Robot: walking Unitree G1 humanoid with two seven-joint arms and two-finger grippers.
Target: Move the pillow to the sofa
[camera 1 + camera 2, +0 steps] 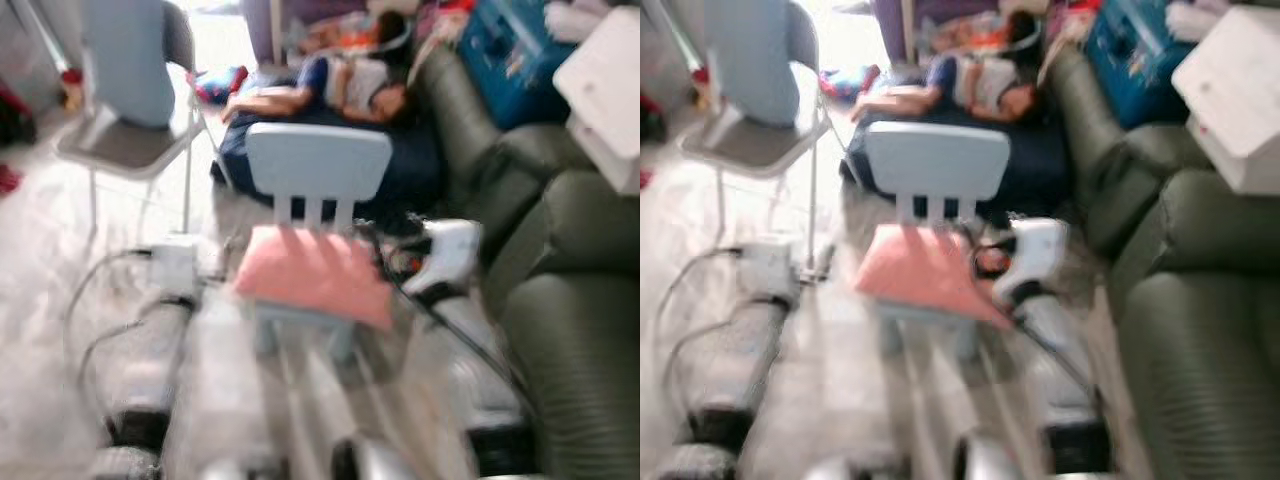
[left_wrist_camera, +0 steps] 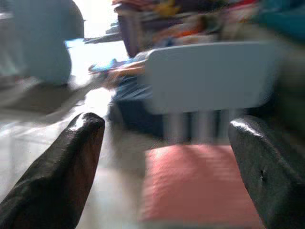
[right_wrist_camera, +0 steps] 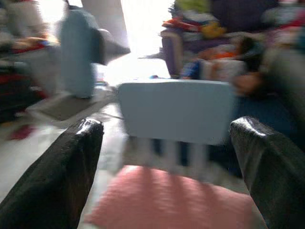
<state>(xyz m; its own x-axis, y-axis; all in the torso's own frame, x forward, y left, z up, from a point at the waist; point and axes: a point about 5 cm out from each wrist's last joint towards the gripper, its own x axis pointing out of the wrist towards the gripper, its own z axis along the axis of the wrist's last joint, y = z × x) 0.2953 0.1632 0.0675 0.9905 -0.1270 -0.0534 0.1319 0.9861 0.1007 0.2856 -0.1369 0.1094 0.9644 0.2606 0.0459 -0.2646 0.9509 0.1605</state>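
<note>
Head views (both blurred, robot prob. walking): the pink pillow (image 1: 318,276) lies flat on the seat of a small pale-blue chair (image 1: 318,165), straight ahead and just beyond both arms. Its long axis runs left–right across the seat. The dark green sofa (image 1: 570,320) fills the right side, so the carry goes rightward. A person (image 1: 340,88) lies on a dark mattress further back; a grey folding chair (image 1: 125,140) stands far left. The right forearm reaches up beside the pillow's right edge, the left arm sits lower and further left, so I judge the right arm nearer. Fingers too smeared to read here.

Left wrist view: left gripper (image 2: 167,157) is spread wide, nothing between its fingers; the pillow sits ahead and slightly toward one finger, not touched.

Right wrist view: right gripper (image 3: 167,162) also spread wide and empty, pillow centred ahead between the two fingers, chair back just behind it (a decent line-up for a reach).
</note>
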